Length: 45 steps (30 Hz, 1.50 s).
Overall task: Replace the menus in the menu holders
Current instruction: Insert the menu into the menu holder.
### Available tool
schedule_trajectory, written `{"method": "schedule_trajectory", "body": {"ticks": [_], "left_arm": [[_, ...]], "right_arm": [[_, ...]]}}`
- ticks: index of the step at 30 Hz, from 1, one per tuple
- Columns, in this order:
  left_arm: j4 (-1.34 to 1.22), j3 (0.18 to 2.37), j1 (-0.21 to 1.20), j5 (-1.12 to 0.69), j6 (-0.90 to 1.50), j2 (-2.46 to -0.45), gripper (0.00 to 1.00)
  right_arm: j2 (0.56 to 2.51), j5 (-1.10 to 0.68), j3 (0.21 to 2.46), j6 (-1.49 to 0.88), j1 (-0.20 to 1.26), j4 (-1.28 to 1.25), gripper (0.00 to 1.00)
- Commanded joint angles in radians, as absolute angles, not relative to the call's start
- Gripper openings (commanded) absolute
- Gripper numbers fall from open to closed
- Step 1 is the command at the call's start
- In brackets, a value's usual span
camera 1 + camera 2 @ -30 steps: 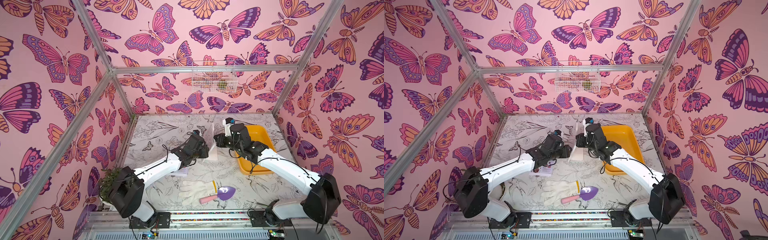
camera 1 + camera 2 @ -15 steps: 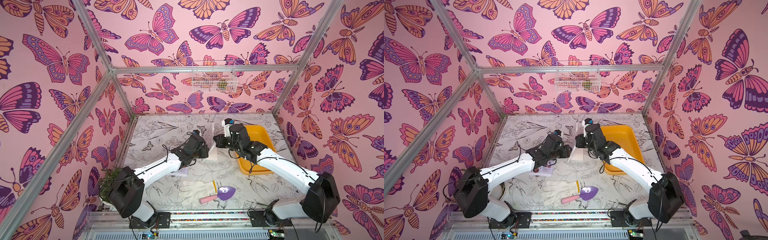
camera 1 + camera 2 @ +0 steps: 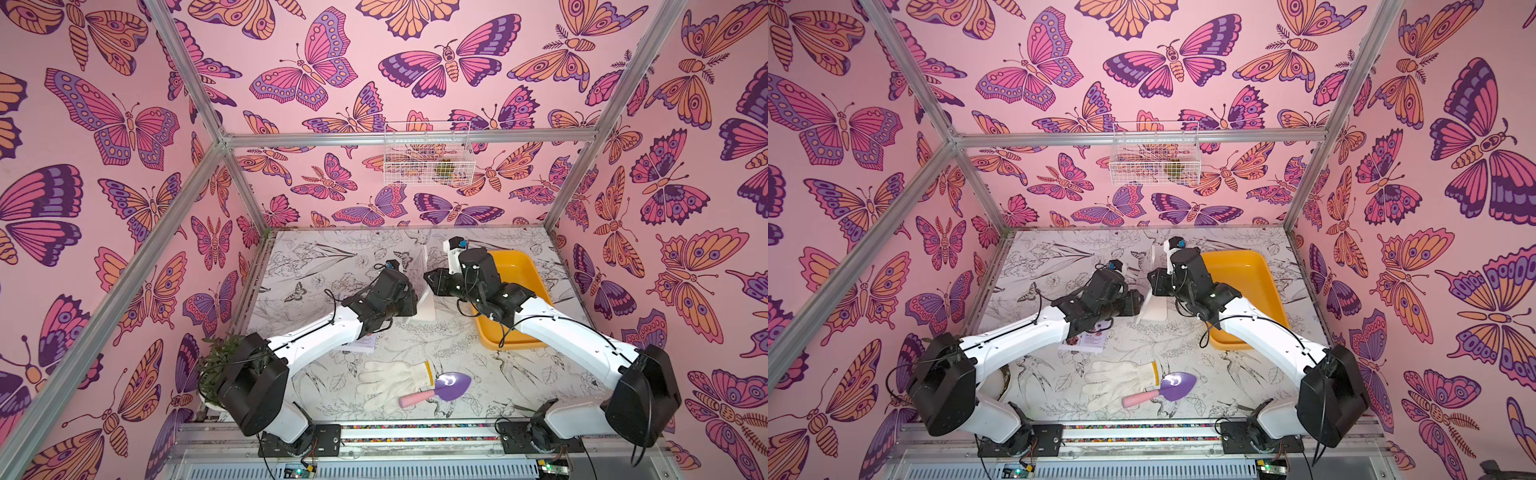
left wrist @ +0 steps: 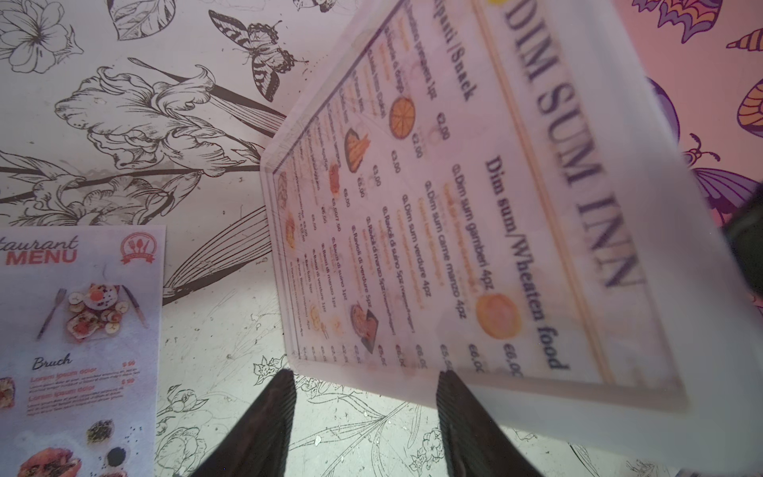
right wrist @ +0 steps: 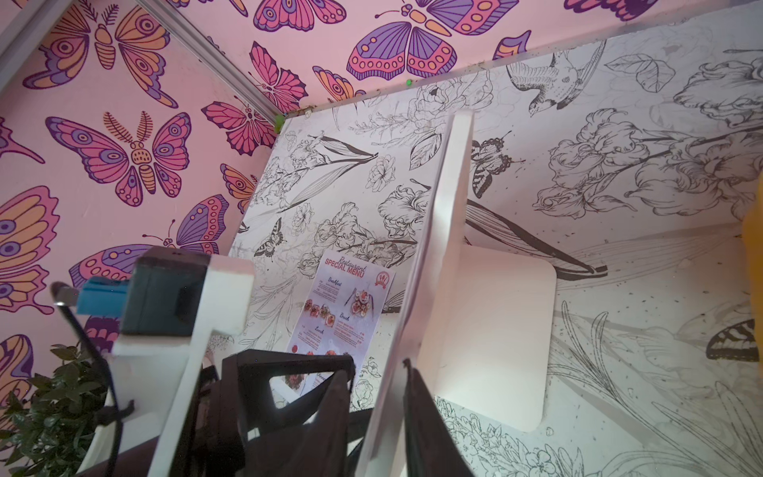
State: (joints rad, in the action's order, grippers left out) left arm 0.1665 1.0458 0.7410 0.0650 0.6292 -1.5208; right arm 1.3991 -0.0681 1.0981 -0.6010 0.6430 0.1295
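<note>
The white-framed menu holder [image 3: 424,291] [image 3: 1154,309] stands upright mid-table between both grippers. The "Dim Sum Inn" menu [image 4: 454,206] sits inside it. My left gripper [image 4: 367,396] [image 3: 1137,301] is open at the holder's lower edge, with nothing between its fingers. In the right wrist view the holder [image 5: 450,198] runs edge-on between the parted fingers of my right gripper [image 5: 377,392] [image 3: 429,279]; one finger [image 5: 417,413] lies against it and the other stands off. The "Special Menu" sheet [image 5: 347,305] [image 4: 82,330] [image 3: 1086,341] lies flat on the table under my left arm.
A yellow tray [image 3: 525,266] sits right of the holder, under my right arm. A white glove [image 3: 388,384] and a purple trowel [image 3: 451,382] lie near the front edge. A potted plant [image 3: 216,361] stands front left. A wire basket [image 3: 428,153] hangs on the back wall.
My right gripper's jaws have parted a little off the holder's edge. Both arms and the holder stay where they were.
</note>
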Motion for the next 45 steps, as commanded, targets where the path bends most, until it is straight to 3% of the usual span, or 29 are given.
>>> {"method": "schedule_trajectory", "body": {"ticks": [1,14,45], "left_arm": [[0.183,1.069,0.747,0.078,0.612,-1.525,0.58],[0.184,1.073,0.747,0.078,0.611,-1.527,0.58],[0.184,1.071,0.749,0.077,0.616,-1.53,0.58]], "right_arm": [[1.364,-0.045,1.088,-0.585,0.64,0.159,0.26],[1.399,-0.088,1.063,-0.601,0.63,0.14,0.15],[1.344,-0.093,1.033,-0.616,0.631,0.085,0.2]]}}
